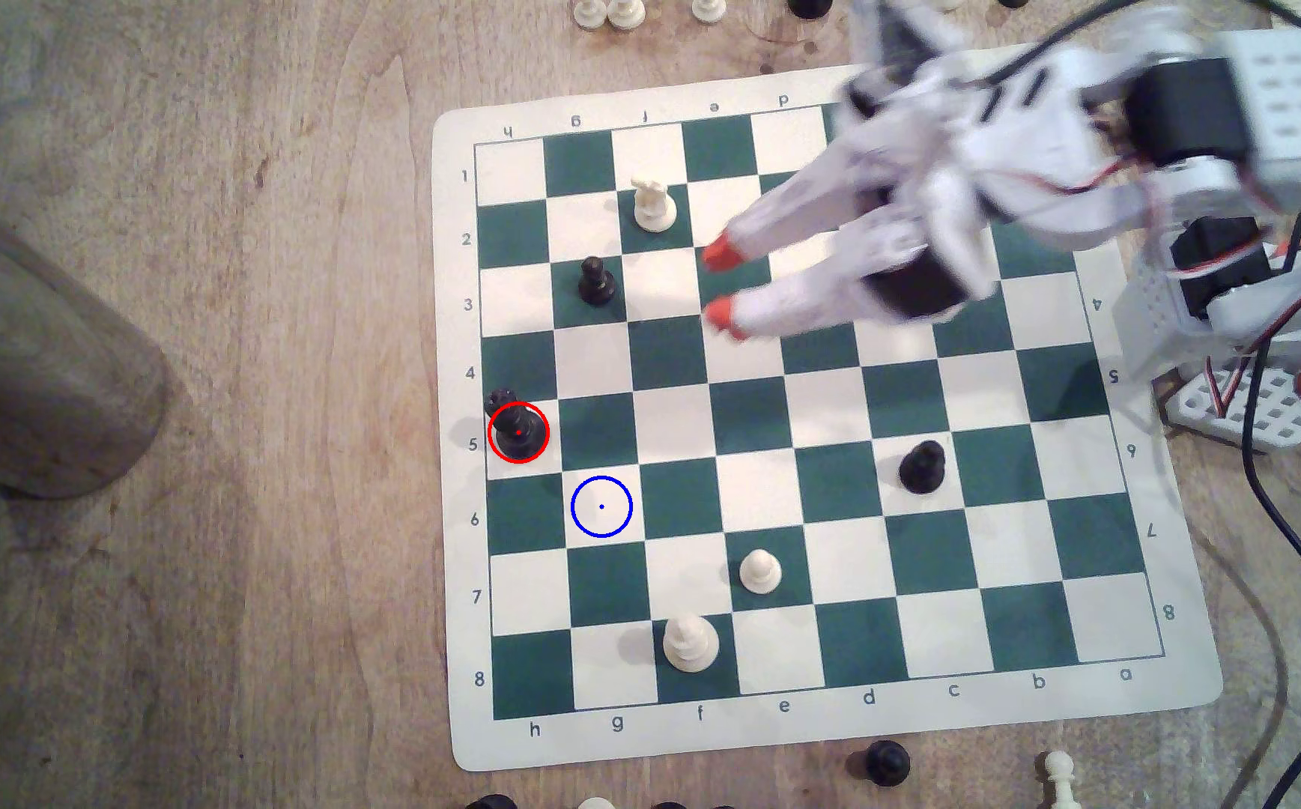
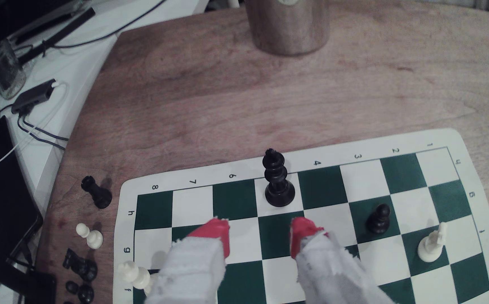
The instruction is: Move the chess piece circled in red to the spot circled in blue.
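Exterior view: tool (image 1: 717, 292), fingers spread and empty, hovers at upper centre; the black chess piece (image 1: 516, 432) stands upright, well apart toward lower left, just beside the blue-ringed spot (image 1: 601, 506).

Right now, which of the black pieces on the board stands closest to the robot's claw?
The small black piece with a knob top, on a green square in row 3. It stands just off the open gripper; the red-ringed chess piece and the black pawn stand farther away.

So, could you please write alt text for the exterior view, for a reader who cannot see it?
An open, red-tipped gripper hovers over a green-and-cream chessboard, apart from the red-circled black chess piece at the board's left edge. A blue-ringed cream square lies diagonally beside that piece.
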Available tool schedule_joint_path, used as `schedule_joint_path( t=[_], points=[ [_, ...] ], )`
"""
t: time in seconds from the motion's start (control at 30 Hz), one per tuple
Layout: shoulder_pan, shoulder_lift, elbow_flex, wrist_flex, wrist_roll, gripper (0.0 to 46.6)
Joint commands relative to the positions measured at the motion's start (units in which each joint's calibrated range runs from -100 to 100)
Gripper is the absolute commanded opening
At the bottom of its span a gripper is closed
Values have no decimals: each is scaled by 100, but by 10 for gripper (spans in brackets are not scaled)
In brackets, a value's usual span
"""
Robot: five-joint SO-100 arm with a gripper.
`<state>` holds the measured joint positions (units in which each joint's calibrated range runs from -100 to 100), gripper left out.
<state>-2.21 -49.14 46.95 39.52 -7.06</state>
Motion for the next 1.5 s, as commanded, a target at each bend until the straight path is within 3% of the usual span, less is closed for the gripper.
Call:
schedule_joint_path(
  t=[0.0,0.13,0.2,0.53,1.0,1.47],
  points=[
    [-17,1035,-1159,4,-186,124],
    [-25,1722,-1549,-144,-269,136],
    [-17,2070,-1567,-447,-288,165],
    [45,3114,-1205,-1888,73,206],
    [108,4252,-1331,-2756,347,199],
    [108,5389,-2737,-2593,391,190]
  ],
)
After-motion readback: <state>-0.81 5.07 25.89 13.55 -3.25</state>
